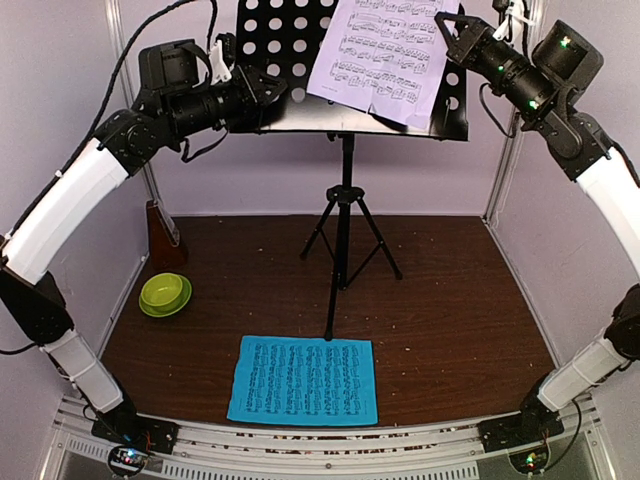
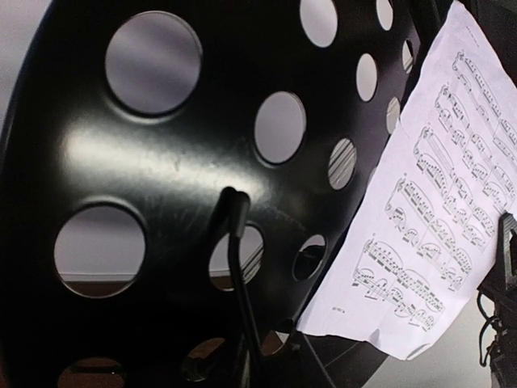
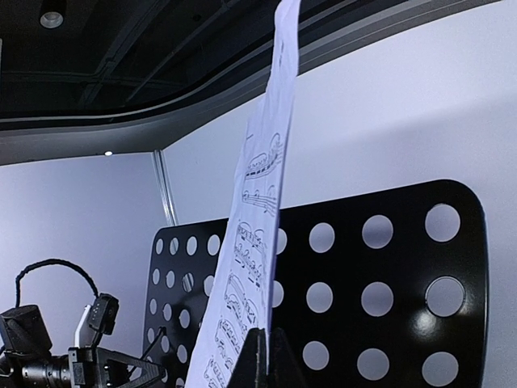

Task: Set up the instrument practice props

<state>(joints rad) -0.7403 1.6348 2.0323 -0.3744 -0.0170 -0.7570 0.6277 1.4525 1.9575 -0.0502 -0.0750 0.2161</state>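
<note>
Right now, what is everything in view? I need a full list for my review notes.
music stand: one, black, perforated, on a tripod mid-table
white music sheet: one, white, on the stand's right half
cyan music sheet: one, cyan, flat near the table's front edge
metronome: one, brown, far left by the wall
bowl: one, lime-green, just in front of the metronome
table: one, dark brown
left gripper: one, black, at the stand's left edge, grip unclear
right gripper: one, black, shut on the white music sheet's right edge

Brown table (image 1: 450,300): cyan sheet (image 1: 303,380); green bowl (image 1: 165,293) (left); metronome (image 1: 164,240); tripod (image 1: 344,196).
</note>
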